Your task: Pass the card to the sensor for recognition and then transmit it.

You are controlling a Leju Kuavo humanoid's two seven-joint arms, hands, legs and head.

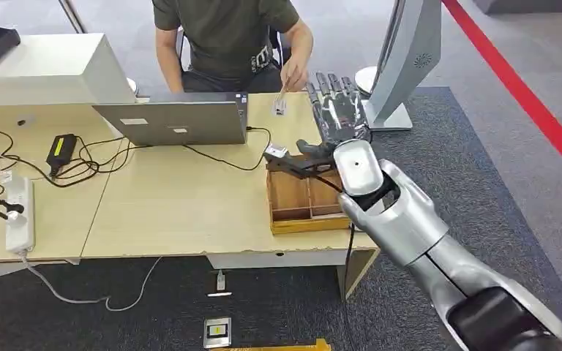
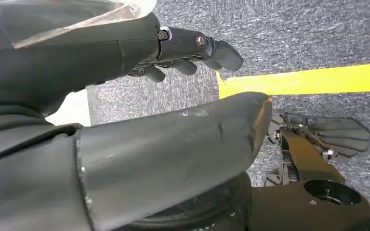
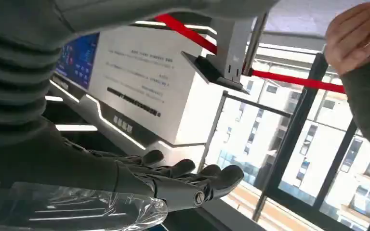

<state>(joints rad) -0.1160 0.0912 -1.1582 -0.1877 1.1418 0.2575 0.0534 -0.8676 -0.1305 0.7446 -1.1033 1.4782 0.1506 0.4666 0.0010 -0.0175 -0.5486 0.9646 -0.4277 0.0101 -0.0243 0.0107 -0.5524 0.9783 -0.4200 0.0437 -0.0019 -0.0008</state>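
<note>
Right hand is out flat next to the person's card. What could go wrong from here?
1. The right hand lies open, and the card hangs from the person's hand beside the palm rather than over it. A release now could drop it on the table.
2. The fingertips sit close to the grey stand, so a sideways swing might clip it.
3. The forearm crosses above the wooden tray, and lowering could nudge it.

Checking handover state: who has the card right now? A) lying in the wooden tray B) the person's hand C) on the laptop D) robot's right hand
B: in the head view the person's hand pinches the card above the table, while the robot's right hand lies flat and open beside it, holding nothing.
</note>
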